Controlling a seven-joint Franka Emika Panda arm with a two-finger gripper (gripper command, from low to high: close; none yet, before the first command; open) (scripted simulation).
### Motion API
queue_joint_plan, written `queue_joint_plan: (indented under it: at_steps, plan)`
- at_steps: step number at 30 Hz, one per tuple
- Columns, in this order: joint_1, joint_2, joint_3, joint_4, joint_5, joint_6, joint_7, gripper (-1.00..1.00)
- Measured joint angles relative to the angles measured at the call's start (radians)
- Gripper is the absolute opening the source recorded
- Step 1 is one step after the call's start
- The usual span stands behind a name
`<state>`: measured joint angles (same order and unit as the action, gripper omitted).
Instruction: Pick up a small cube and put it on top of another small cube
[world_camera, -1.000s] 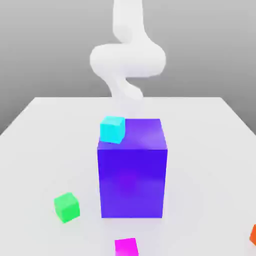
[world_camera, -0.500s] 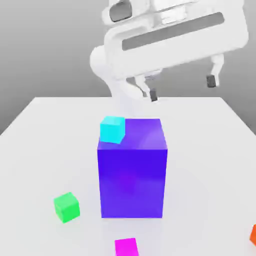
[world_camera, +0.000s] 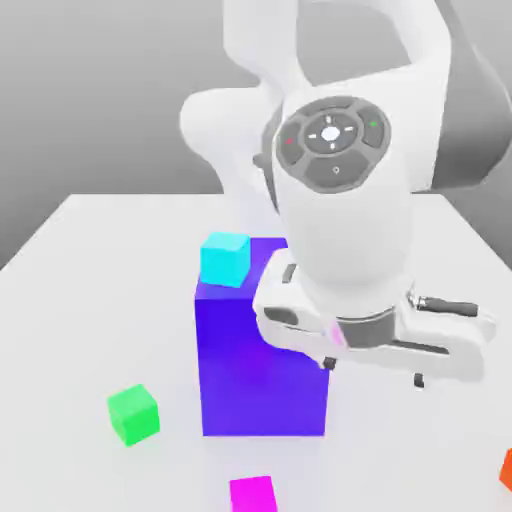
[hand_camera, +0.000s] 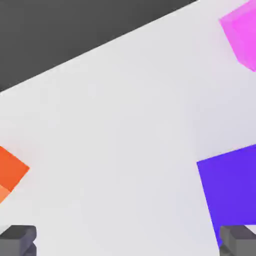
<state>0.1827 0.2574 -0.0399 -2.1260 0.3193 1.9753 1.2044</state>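
The exterior view showed the whole desk (world_camera: 90, 250) w/ the arm's white body in front of the big blue-purple block (world_camera: 235, 345), hiding much of its right side; the hand view instead looked down past two dark fingertips (hand_camera: 18, 239) set wide apart, nothing between them, so the end effector (world_camera: 372, 371) was open and empty. The green cube (world_camera: 133, 414) and cyan cube (world_camera: 225, 259) appeared in the exterior view, the cyan one on the block's top at its left front corner. Count: 1 magenta cube (world_camera: 252, 494), 1 green, 1 cyan, 1 orange cube (world_camera: 506, 470), 1 big block, i.e. 4 small cubes plus the block. The magenta cube sat on the desk at the near edge, in front of the block, well apart from the green one. Vs. 0.5 s earlier, the end effector had dropped from above the block to beside it, low on the exterior view's right; the cubes hadn't moved.
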Motion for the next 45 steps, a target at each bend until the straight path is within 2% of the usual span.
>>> queue_joint_plan:
  at_steps: [10, 22, 36, 40, 41, 45]
  plan:
    - [0.076, 0.09, -0.027, 0.028, -0.112, 0.026, 0.297, 0.0]
    - [0.221, -0.006, -0.042, 0.037, -0.284, 0.141, 0.671, 0.0]
    - [0.079, 0.076, -0.195, -0.232, -0.159, 0.662, 0.864, 0.0]
    - [0.028, 0.206, -0.143, -0.212, -0.086, 0.805, 0.822, 0.0]
    - [0.022, 0.216, -0.138, -0.204, -0.095, 0.729, 0.813, -1.0]
    - [0.022, 0.217, -0.138, -0.204, -0.095, 0.731, 0.813, -1.0]
